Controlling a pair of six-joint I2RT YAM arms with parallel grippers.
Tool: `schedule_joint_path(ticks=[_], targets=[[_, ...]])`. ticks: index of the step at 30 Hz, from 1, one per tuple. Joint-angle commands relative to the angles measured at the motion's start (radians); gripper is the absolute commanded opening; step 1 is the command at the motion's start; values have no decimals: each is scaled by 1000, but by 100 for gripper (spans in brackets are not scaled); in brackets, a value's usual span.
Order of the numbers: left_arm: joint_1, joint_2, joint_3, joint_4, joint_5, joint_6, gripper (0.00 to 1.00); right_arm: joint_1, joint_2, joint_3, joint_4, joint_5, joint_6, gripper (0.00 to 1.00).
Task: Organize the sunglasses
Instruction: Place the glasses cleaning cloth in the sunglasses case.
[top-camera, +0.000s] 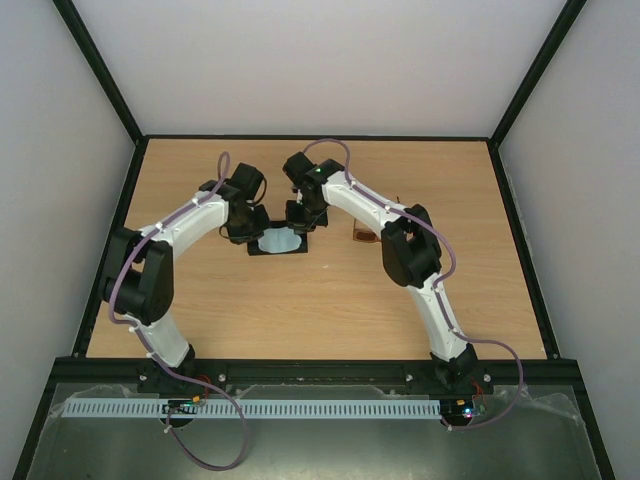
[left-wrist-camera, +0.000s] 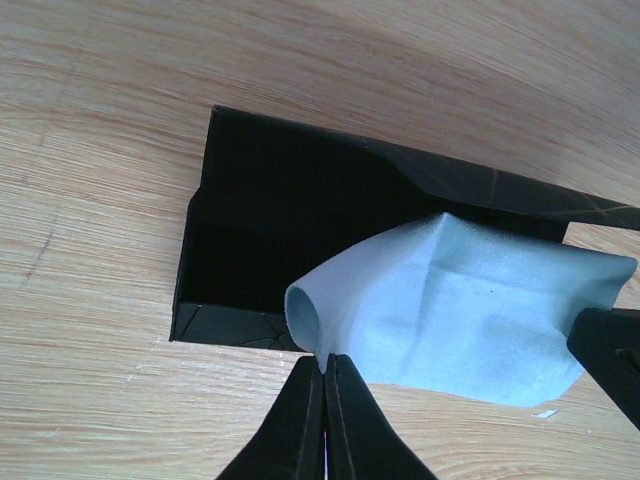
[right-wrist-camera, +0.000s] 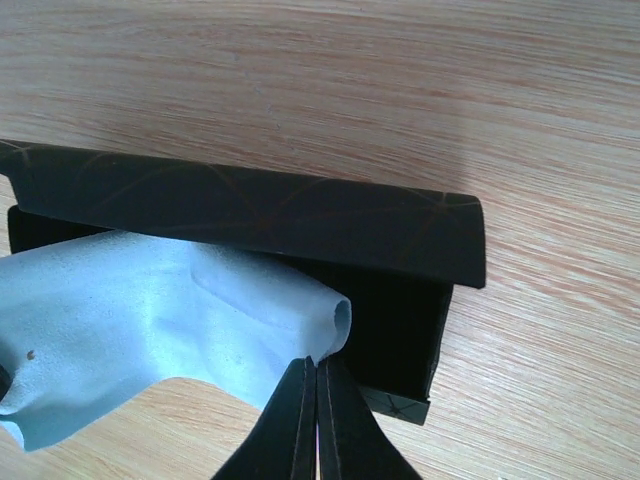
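Observation:
The black oblong case (top-camera: 262, 248) lies open at mid-table, with the light blue cloth (top-camera: 279, 241) draped over it. My left gripper (left-wrist-camera: 327, 364) is shut on the cloth's (left-wrist-camera: 470, 320) near-left corner, at the front edge of the case (left-wrist-camera: 270, 220). My right gripper (right-wrist-camera: 317, 366) is shut on the cloth's (right-wrist-camera: 130, 320) other corner, beside the case's open end (right-wrist-camera: 400, 330). The sunglasses (top-camera: 364, 237), brown with amber lenses, lie on the table to the right of the case, partly hidden by my right arm. They do not show in the wrist views.
The wooden table (top-camera: 300, 310) is fenced by black frame rails and grey walls. The two arms arch in from left and right and meet over the case. The right gripper's dark finger (left-wrist-camera: 612, 350) shows at the right edge of the left wrist view.

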Motion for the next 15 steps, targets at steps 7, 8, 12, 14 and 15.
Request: schedule_joint_path(ticks=[7,8,12,14,15], targets=[[21,44,25,7,-3,33,2,-22,39,46,-73,-14,-27,1],[22,48,25,9,-4,34,2,-23,44,49,-73,-16,-27,1],[26,69,26,26,-6,39,2,-24,65,65,-76,-18,-30,1],[26,81,29,31,-8,43,2,-25,75,73,-78,-19,-33,1],[26,87,31,35,-11,45,2,-25,81,77,-80,-18,-35,1]])
